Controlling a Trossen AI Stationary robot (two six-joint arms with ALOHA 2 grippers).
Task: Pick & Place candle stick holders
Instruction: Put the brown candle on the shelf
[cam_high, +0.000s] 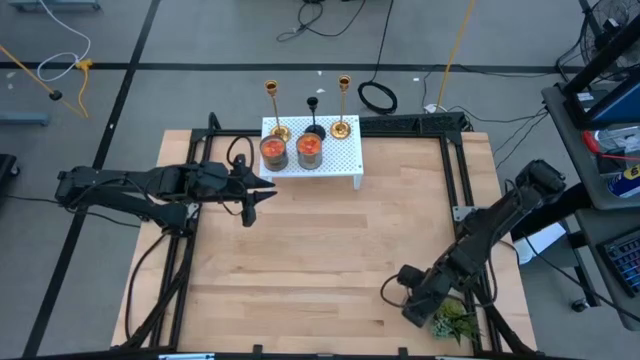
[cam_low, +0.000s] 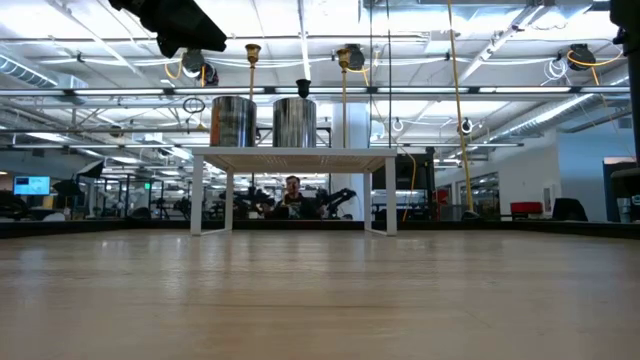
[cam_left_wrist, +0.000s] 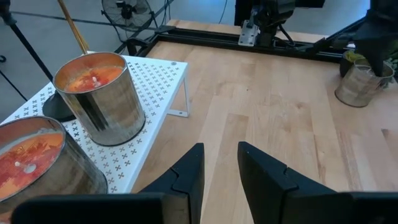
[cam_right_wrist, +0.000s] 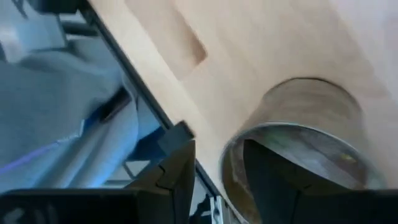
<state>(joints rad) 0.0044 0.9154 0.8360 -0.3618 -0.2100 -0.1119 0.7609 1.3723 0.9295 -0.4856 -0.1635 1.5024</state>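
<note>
Orange-filled tins (cam_left_wrist: 102, 96) on white shelf (cam_high: 335, 160)

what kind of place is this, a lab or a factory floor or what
Most likely a robotics lab in an open industrial workspace: the wooden table sits in a black frame with two arms mounted, cables trail over grey floor, and the low view shows exposed ceiling pipes and a person at distant desks.

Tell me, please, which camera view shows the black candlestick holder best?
The high view: the black candlestick holder stands whole on the white shelf, between the two gold ones. The low view shows only its top behind the tins; the left wrist view its stem and base; the right wrist view nothing.
</note>
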